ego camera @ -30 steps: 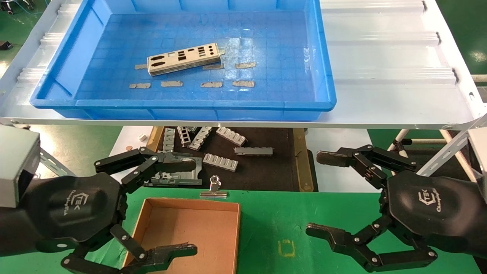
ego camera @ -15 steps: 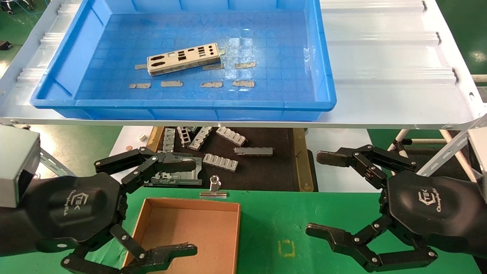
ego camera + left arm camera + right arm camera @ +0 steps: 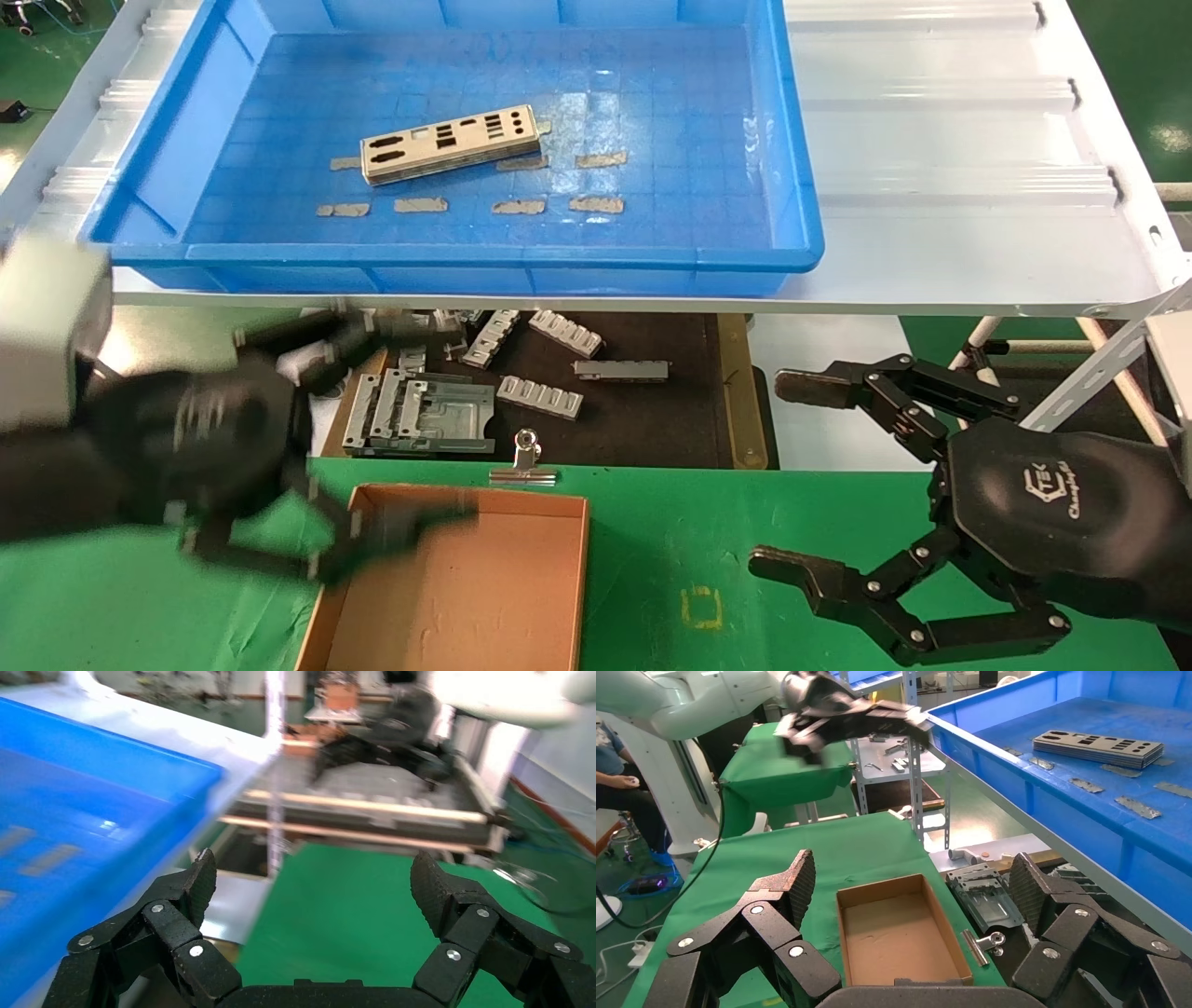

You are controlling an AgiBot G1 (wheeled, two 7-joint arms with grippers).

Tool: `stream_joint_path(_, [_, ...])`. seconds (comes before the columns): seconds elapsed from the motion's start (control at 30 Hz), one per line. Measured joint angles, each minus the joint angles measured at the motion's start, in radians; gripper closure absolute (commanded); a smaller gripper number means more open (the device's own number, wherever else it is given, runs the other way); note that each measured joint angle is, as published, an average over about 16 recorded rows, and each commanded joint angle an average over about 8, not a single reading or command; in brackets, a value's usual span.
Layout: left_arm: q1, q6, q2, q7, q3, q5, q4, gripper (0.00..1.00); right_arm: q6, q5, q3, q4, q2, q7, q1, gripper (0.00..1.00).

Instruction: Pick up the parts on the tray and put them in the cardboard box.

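Shallow blue plastic tray [image 3: 801,186]: punched silver metal plates [image 3: 452,143], grey tape scraps [image 3: 596,203]. Brown cardboard box [image 3: 521,596]: bare. Left pincer [image 3: 372,438], right pincer [image 3: 792,471]: wide, holding nothing.

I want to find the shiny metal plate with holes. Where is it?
In the head view, the plate lies flat in the blue tray on the white shelf, left of the tray's middle, with small grey tape scraps beside it.
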Motion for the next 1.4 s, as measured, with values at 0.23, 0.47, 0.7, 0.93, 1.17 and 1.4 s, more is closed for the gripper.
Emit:
stream_joint_path(0.23, [-0.161,-0.022,0.098,0.056,0.032,0.077,0.203,0.0,0.0,0.0,0.0,0.0,0.0,0.0,0.0,0.2])
stream_joint_path(0.47, [-0.337,-0.054,0.196,0.144,0.078,0.183,0.458,0.0,0.0,0.0,0.0,0.0,0.0,0.0,0.0,1.0])
stream_joint_path(0.7, [-0.482,-0.142,0.275,0.245,0.125,0.293,0.693,0.0,0.0,0.0,0.0,0.0,0.0,0.0,0.0,1.0])
stream_joint_path(0.93, [-0.582,-0.232,0.333,0.325,0.165,0.377,0.849,0.0,0.0,0.0,0.0,0.0,0.0,0.0,0.0,1.0])
stream_joint_path(1.17, [-0.641,-0.266,0.372,0.379,0.19,0.421,0.938,0.0,0.0,0.0,0.0,0.0,0.0,0.0,0.0,1.0])
stream_joint_path(1.4, [-0.674,-0.279,0.397,0.417,0.2,0.438,0.998,0.02,0.0,0.0,0.0,0.0,0.0,0.0,0.0,1.0])
